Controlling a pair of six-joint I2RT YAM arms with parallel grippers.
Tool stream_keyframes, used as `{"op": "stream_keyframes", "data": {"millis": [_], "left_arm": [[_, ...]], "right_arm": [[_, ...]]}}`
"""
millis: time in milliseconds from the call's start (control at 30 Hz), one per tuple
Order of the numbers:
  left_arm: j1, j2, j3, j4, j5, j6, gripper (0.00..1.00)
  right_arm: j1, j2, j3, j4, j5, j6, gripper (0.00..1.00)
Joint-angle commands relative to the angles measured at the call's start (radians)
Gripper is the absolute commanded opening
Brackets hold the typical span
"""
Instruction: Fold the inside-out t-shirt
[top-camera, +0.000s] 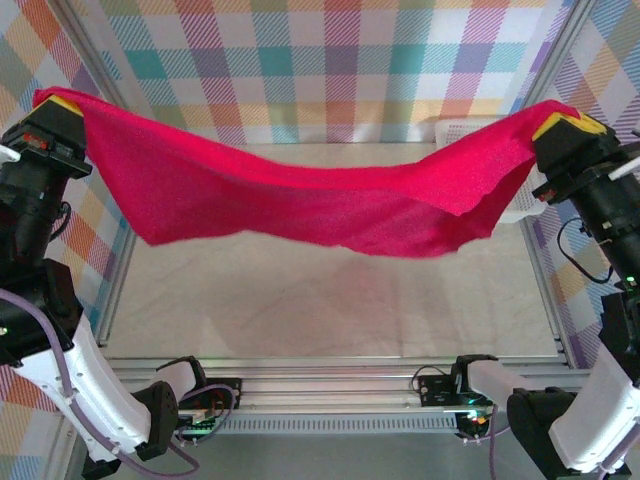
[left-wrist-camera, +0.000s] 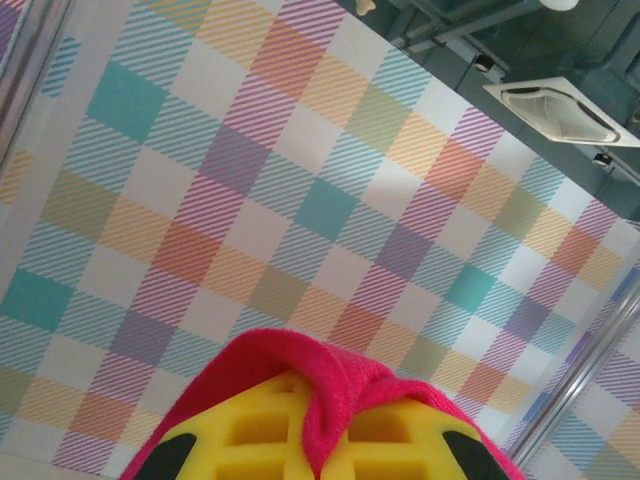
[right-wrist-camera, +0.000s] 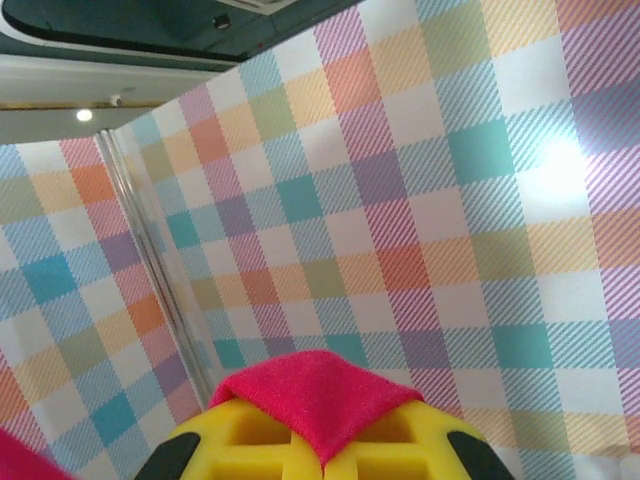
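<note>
Stretching above the pale counter (top-camera: 300, 300), the red t-shirt (top-camera: 330, 200) hangs in the air between the two arms, sagging at its middle. A white mesh basket (top-camera: 465, 128) sits behind its right end. The left pincer (top-camera: 62, 105) and right pincer (top-camera: 570, 123) each clamp tight on a fold of cloth.

A: the t-shirt (top-camera: 310, 200), state?
B: bright red; plain soft fabric; spread wide in the air, hung by its upper left and right ends; middle sags; lower edge wavy, lowest right of centre.
A: ends close up?
B: left end (left-wrist-camera: 300, 365) bunched, folded over; right end (right-wrist-camera: 315, 395) a flat pointed flap.
</note>
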Motion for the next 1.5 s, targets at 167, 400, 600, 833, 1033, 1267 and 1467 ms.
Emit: {"op": "stream_keyframes", "data": {"millis": [167, 400, 600, 833, 1033, 1267, 1467], "left_arm": [[0.019, 0.247, -0.150, 0.056, 0.117, -0.046, 0.00], [0.005, 0.424, -0.137, 0.104, 0.141, -0.076, 0.00], [-0.043, 0.554, -0.019, 0.098, 0.169, -0.098, 0.00], [-0.064, 0.558, 0.008, 0.103, 0.152, -0.104, 0.00], [-0.066, 0.529, -0.040, 0.109, 0.147, -0.098, 0.00], [-0.067, 0.482, -0.054, 0.080, 0.139, -0.068, 0.00], [-0.066, 0.452, -0.056, 0.063, 0.127, -0.053, 0.00]], "right_arm": [[-0.008, 0.199, -0.071, 0.033, -0.037, 0.011, 0.00], [-0.007, 0.352, -0.027, 0.059, -0.055, 0.020, 0.00], [-0.008, 0.514, 0.198, 0.009, -0.063, 0.031, 0.00], [-0.008, 0.530, 0.233, -0.004, -0.063, 0.022, 0.00], [-0.007, 0.481, 0.149, 0.026, -0.054, 0.009, 0.00], [-0.008, 0.435, 0.116, 0.045, -0.061, 0.003, 0.00], [-0.007, 0.397, 0.087, 0.045, -0.049, -0.014, 0.00]]}}
